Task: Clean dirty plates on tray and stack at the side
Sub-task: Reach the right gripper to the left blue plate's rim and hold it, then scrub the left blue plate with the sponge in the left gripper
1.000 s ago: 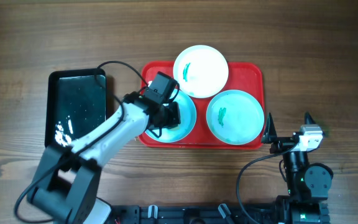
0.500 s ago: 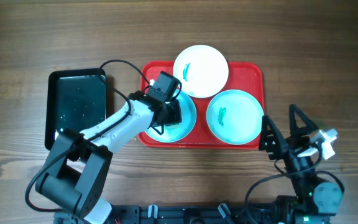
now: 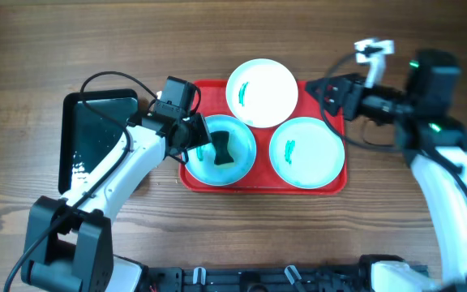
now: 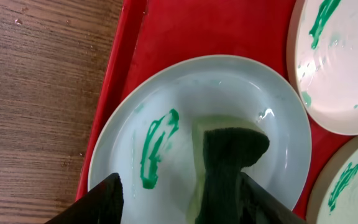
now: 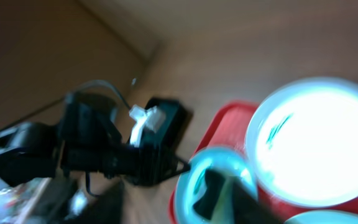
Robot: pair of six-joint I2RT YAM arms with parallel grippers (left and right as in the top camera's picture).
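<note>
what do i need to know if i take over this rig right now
Left gripper open over the left cyan plate; sponge lies on it, ungripped.
Right gripper open, empty, over the tray's right end.
White plate and right cyan plate also on the tray; all three smeared green.
Done: nothing clean or stacked. Left: wipe all three, stack beside the tray.

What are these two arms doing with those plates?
Two robot arms are cleaning plates. The left gripper hangs open over a pale cyan plate on the red tray, with a dark sponge lying on that plate between its fingers, beside a green smear not yet wiped. The white plate and the other cyan plate, both on the tray, are also smeared. The right gripper hovers empty by the tray's far right corner. No plate is stacked at the side yet.
</note>
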